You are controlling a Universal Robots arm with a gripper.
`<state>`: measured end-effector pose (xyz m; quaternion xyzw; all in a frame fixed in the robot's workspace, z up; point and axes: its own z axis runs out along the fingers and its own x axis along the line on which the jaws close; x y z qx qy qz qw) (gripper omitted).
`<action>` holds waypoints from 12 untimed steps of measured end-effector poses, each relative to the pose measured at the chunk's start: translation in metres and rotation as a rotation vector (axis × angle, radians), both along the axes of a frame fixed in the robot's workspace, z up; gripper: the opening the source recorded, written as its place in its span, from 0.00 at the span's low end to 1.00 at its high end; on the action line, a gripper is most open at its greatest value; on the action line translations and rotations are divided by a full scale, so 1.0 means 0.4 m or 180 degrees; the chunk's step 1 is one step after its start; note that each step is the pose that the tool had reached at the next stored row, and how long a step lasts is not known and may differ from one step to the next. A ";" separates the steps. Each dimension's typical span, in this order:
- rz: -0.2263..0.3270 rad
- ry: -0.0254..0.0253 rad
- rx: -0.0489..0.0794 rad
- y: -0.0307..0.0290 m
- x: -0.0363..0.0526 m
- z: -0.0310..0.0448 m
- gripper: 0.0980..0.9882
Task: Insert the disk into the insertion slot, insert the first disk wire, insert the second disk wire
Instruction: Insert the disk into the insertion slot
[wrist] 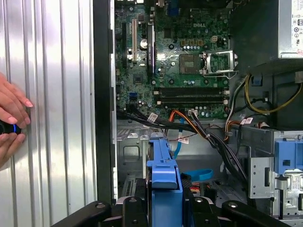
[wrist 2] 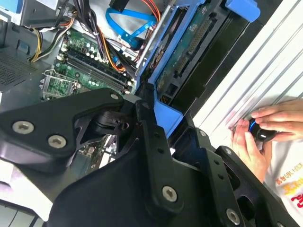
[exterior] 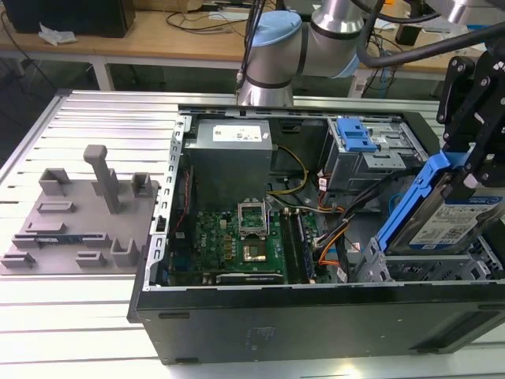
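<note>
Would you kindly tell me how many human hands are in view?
2: one hand and the other hand, both over the ribbed table, holding a small black device.

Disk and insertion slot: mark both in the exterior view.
the disk point(exterior: 461, 229), exterior view, on its white label.
the insertion slot point(exterior: 426, 270), exterior view, on the grey cage wall below the disk.

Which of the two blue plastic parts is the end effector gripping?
The blue carrier framing the disk, tilted at the exterior view's right, in the end effector. The smaller blue latch sits apart on the farther drive cage, untouched.
</note>
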<state>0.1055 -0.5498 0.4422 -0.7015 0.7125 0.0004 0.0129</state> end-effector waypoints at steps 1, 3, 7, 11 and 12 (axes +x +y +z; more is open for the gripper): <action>0.0000 0.0000 0.0000 0.000 0.000 -0.006 0.30; 0.0000 0.0000 0.0001 -0.001 0.000 -0.014 0.30; 0.0000 0.0000 0.0000 -0.002 0.000 -0.034 0.30; 0.0000 0.0000 0.0000 -0.005 0.000 -0.056 0.30; 0.0000 0.0000 0.0001 -0.005 0.000 -0.061 0.30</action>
